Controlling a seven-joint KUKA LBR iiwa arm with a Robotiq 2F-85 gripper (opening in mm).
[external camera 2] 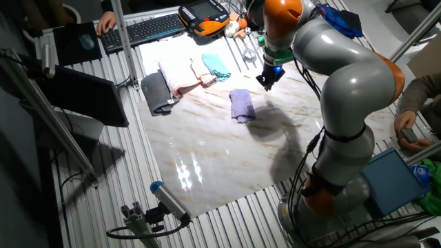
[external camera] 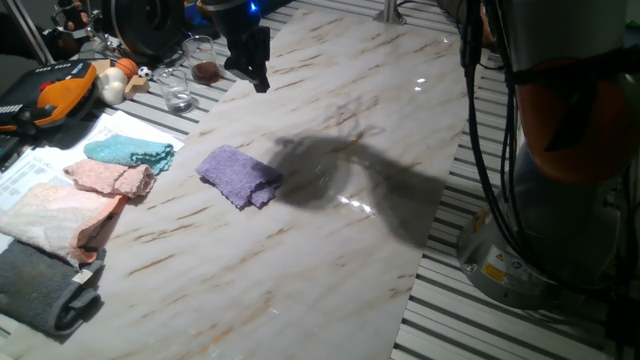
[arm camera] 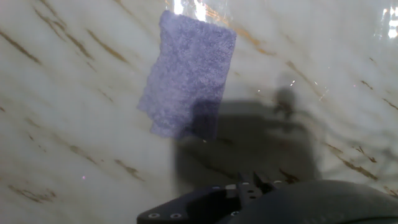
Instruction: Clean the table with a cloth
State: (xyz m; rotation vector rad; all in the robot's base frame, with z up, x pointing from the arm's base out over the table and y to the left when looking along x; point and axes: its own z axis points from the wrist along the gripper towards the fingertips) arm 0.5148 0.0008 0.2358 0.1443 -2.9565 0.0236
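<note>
On the left edge of the surface (external camera: pixel 330 110), in one fixed view, a grey cloth (external camera: pixel 45 290) lies nearest, then a pale pink cloth (external camera: pixel 75 205), then a teal cloth (external camera: pixel 128 151) farther back. Beyond them, off the marble, sit a clear glass (external camera: pixel 177 90) and some small clutter.

Right of the teal cloth, apart from it, the purple cloth (external camera: pixel 238 176) lies alone on the white marble-look top, crumpled into a rough oblong. Nothing touches it.

Farther back and slightly right, the pincer (external camera: pixel 258 72) hangs above the surface, well clear of the cloth and holding nothing. Its dark fingers look close together, but I cannot tell whether they are open or closed. The hand view shows only part of the pincer's black body at the bottom edge, not the fingertips.

The key relation: the cloth lies nearer and a little left of the pincer in this view. In the hand view the cloth (arm camera: pixel 189 74) sits in the upper middle, ahead of the fingers, its long axis running up and down the picture with a slight tilt. The next move likely calls for travelling over the cloth and descending.

Right of the cloth, the arm's dark shadow crosses glossy marble. At far right stands the arm's grey and orange base (external camera: pixel 560 130), on a slatted metal bench.
</note>
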